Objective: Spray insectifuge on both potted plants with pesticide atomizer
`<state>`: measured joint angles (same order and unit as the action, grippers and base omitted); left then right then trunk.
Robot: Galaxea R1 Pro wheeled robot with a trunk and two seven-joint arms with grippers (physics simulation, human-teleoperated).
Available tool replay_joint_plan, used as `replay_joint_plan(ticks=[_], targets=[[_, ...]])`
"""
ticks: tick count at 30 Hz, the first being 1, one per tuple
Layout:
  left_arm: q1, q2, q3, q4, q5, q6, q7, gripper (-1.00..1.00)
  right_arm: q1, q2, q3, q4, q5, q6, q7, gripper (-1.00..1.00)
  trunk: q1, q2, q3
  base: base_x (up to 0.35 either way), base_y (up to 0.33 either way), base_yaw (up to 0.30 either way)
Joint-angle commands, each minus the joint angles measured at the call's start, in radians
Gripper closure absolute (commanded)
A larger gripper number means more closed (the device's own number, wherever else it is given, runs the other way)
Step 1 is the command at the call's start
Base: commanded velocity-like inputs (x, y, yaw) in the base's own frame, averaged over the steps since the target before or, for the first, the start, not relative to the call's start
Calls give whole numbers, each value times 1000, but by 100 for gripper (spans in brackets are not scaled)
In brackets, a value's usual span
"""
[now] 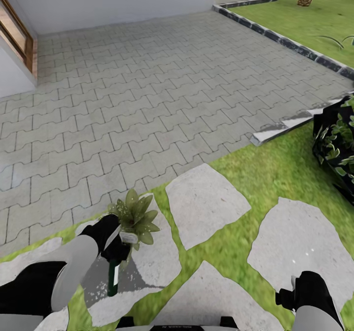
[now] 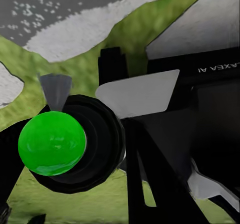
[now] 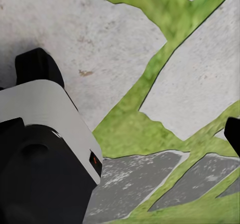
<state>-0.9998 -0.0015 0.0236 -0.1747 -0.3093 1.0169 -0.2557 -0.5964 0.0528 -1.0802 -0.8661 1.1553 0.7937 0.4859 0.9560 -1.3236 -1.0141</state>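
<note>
Already the left gripper (image 1: 117,247) is clamping the pesticide atomizer (image 1: 114,278) at its neck beside a potted plant (image 1: 135,215) — likely light, rigid, slick plastic; the right gripper's (image 1: 295,291) opening I cannot tell

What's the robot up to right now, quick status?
Left gripper shut on pesticide atomizer, trigger head at potted plant. Right gripper idle, state unclear. Nothing in the way.

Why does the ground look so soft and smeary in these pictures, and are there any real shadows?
Head view: the lawn is blurry, the paving evenly lit; a dark patch under the left gripper holding the pesticide atomizer.
Left wrist view: the bottle's green top shows soft glare.
Right wrist view: the stepping stones look smeared.
</note>
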Motion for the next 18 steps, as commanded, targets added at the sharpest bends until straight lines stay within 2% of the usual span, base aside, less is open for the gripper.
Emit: replay_joint_plan(ticks=[1,6,13,18], targets=[[15,0,2,-2,-11,3,-8,100,-1,1,-4,-2,11,-1,10,-100,0,0,-2,0,0,0],[62,0,2,-2,-11,2,-8,100,-1,1,-3,-2,11,-1,9,-100,0,0,-3,0,0,0],[66,-6,4,-2,-10,2,-8,100,-1,1,-3,-2,11,-1,8,-100,0,0,-6,10,0,30],[64,-27,4,-2,-10,3,-8,100,-2,2,-3,-2,11,-1,9,-100,0,0,-9,172,0,77]])
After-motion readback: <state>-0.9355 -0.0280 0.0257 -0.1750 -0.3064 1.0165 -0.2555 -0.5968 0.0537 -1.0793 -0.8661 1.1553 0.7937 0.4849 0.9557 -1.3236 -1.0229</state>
